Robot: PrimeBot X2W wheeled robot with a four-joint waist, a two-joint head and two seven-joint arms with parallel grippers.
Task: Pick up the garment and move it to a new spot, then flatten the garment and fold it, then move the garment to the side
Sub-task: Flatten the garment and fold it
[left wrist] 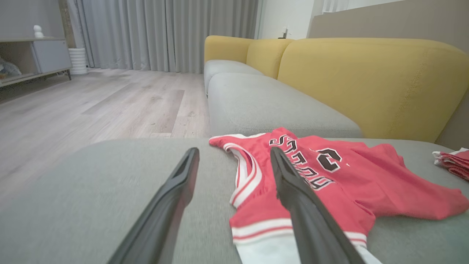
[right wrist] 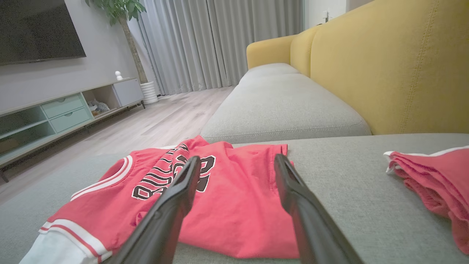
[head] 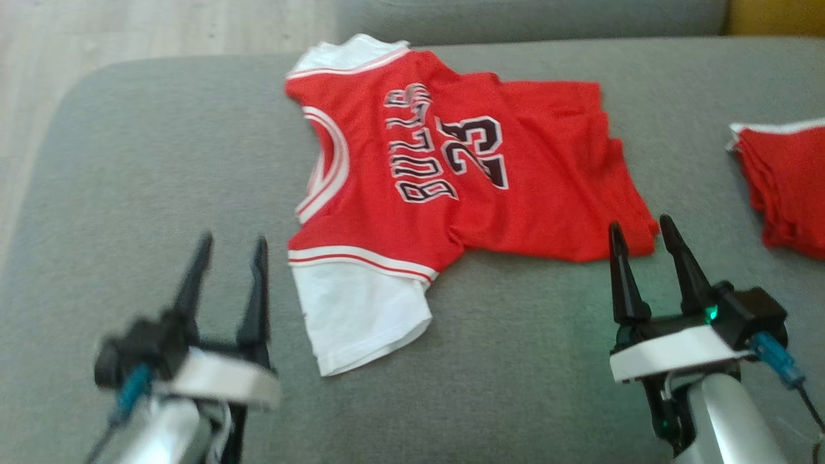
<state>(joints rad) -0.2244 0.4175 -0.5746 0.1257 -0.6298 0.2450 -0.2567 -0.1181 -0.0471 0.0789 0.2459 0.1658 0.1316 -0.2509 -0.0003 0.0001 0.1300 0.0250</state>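
Red jersey with white sleeves (head: 451, 167) rumpled mid-frame on grey sofa cushion (head: 161, 161). Left gripper (head: 233, 240), right gripper (head: 641, 225) open, empty, lower corners. Risk: one-layer pinch bunches fabric; folded red cloth (head: 786, 187) at right edge snags.

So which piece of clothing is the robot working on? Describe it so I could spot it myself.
Look at the wide grey sofa cushion. Spread out near its middle lies a red jersey with white sleeves. Unlike the other red garment bunched at the cushion's right edge, it shows BULLS and 23 in black lettering.
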